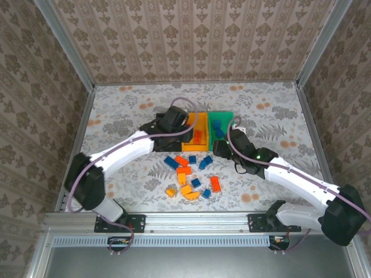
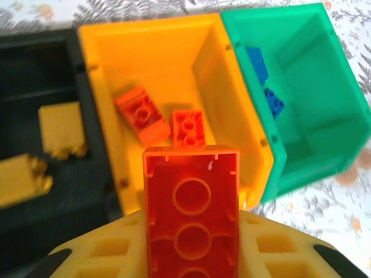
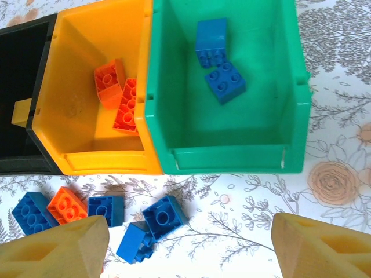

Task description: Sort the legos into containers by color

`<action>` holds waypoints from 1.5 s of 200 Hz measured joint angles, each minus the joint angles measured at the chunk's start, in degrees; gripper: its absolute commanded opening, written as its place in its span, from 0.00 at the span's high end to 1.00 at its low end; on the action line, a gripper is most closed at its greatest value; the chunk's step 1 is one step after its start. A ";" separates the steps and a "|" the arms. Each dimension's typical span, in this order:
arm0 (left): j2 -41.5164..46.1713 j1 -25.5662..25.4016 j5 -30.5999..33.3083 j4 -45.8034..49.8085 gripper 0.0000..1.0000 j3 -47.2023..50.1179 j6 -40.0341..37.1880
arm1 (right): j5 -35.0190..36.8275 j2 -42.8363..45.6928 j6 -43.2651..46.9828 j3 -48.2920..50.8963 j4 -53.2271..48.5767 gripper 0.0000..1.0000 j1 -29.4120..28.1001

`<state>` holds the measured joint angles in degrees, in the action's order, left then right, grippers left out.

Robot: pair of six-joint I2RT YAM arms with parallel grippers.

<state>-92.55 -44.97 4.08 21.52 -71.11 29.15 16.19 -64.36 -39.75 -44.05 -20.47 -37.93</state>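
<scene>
Nearest the arms, the loose legos (image 1: pixel 215 184) lie scattered on the table (image 1: pixel 116 116), and the right gripper (image 3: pixel 188 243) hangs over their far edge with its jaws spread wide and empty. The left gripper (image 2: pixel 191 260) pinches a red-orange brick (image 2: pixel 191 214) just above the near wall of the orange bin (image 2: pixel 151 26). In my judgement it should carry slightly farther, past that wall, and open low so the brick drops flat without bouncing out. Beyond, the orange bin holds two red-orange bricks (image 2: pixel 142 113), the black bin (image 2: pixel 35 40) to its left two yellow bricks (image 2: pixel 61 128), and the green bin (image 3: pixel 232 159) to its right two blue bricks (image 3: pixel 225 81).
</scene>
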 measured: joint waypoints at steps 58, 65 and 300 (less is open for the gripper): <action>-17.05 0.13 0.00 0.90 0.69 -13.64 -1.99 | -0.13 4.74 -0.15 3.54 -1.57 0.24 0.46; -18.12 0.17 0.00 1.09 0.67 -14.27 -1.99 | -0.33 4.79 -0.15 3.91 -1.55 0.24 0.46; 24.94 -4.46 4.66 -3.56 0.07 23.61 4.57 | -8.83 -11.43 0.11 9.29 -0.33 0.25 -13.40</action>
<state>-67.61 -49.43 8.73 17.96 -47.51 33.71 7.35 -75.79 -39.64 -34.76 -20.80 -51.33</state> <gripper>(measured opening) 0.904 0.757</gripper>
